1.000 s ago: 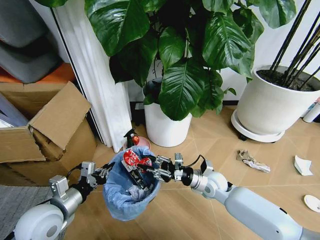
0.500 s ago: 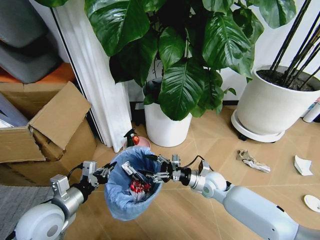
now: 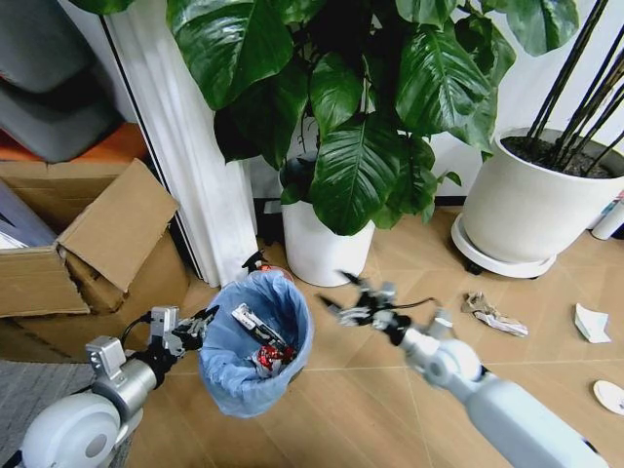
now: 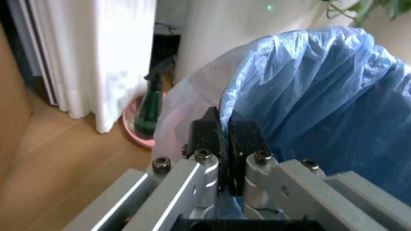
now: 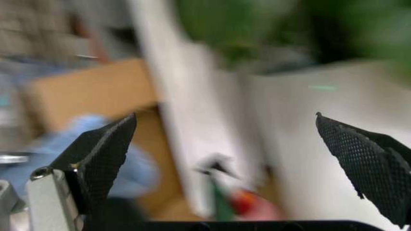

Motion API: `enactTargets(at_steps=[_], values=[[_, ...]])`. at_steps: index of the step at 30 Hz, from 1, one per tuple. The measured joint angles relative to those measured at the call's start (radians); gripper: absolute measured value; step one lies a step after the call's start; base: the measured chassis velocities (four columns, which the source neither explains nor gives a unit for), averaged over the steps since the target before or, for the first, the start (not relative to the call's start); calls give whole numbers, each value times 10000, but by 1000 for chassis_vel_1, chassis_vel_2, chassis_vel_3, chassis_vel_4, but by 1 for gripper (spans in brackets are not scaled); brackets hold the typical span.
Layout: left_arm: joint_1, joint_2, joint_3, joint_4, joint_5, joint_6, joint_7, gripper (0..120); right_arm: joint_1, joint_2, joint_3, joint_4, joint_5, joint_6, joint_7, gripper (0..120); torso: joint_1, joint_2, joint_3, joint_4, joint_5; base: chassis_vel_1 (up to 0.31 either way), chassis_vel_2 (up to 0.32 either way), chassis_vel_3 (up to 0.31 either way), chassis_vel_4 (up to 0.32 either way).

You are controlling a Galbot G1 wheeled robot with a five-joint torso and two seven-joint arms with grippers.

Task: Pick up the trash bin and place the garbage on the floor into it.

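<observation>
Left tool (image 4: 222, 144): clamped on trash bin (image 3: 255, 341) rim, holding it up for loading; right tool (image 3: 353, 298): spread wide, empty, beside it. Garbage (image 3: 493, 314): on floor (image 3: 390, 390), apart.

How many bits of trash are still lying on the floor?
3: a crumpled wrapper beside the big pot's wheeled base, torn white paper further right, and a white disc at the picture's right edge. More may lie out of view.

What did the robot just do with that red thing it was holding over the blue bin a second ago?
The right gripper let the red wrapper go into the trash bin, then pulled back to the right, away from the bin, jaws open and empty. The left gripper stayed shut on the bin's rim. The crumpled scraps on the floor have not moved.
</observation>
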State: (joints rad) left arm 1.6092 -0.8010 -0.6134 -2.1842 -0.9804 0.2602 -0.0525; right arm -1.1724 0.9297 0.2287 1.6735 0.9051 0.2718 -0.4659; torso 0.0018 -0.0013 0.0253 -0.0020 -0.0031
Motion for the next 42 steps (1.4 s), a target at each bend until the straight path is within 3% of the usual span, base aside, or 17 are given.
enactTargets(at_steps=[3, 4, 7, 8, 10, 12, 13, 21, 42], values=[[6, -29, -9, 0, 15, 0, 2, 0, -132, 18, 154, 18, -54, -19, 55, 100, 0, 0, 0, 0, 0, 0, 0, 0, 0], [107, -380, -131, -75, 210, -29, 33, 0, -1875, 327, 2120, 150, -875, -267, 617, 100, -1, 0, -1, -12, -2, 0, 0, 0, 0], [131, -479, -152, -100, 298, -35, 64, 0, -2361, 461, 2539, 148, -1305, -170, 827, 100, 0, 0, 0, -9, 3, 0, 0, 0, 0], [218, -800, -223, -121, 627, -116, 147, 0, -3180, 1194, 3684, -7, -2297, 301, 1383, 100, -1, 0, -1, -9, -6, 0, 0, 0, 0], [232, -882, -224, -101, 722, -139, 182, 0, -3416, 1563, 3995, -15, -2513, 367, 1415, 100, -1, 0, 0, -5, -11, 0, 0, 0, 0], [296, -1033, -228, -29, 898, -174, 231, 0, -3821, 2393, 4603, -64, -2773, 523, 1363, 100, -1, 0, -1, -4, 15, 0, 0, 0, 0], [323, -1109, -227, 20, 1003, -197, 260, 0, -4042, 2903, 4960, -139, -2871, 652, 1180, 100, -2, 0, -1, -4, 1, 0, 0, 0, 0], [396, -1292, -203, -62, 1134, -211, 270, 0, -4235, 3891, 5580, -295, -2976, 683, 864, 100, -1, 0, 0, -3, -3, 0, 0, 0, 0], [652, -1368, -215, -345, 1243, -230, 285, 0, -3964, 4085, 5359, -596, -2887, 608, 784, 100, 0, -1, 1, -2, 1, -35, -28, 29, 31]])
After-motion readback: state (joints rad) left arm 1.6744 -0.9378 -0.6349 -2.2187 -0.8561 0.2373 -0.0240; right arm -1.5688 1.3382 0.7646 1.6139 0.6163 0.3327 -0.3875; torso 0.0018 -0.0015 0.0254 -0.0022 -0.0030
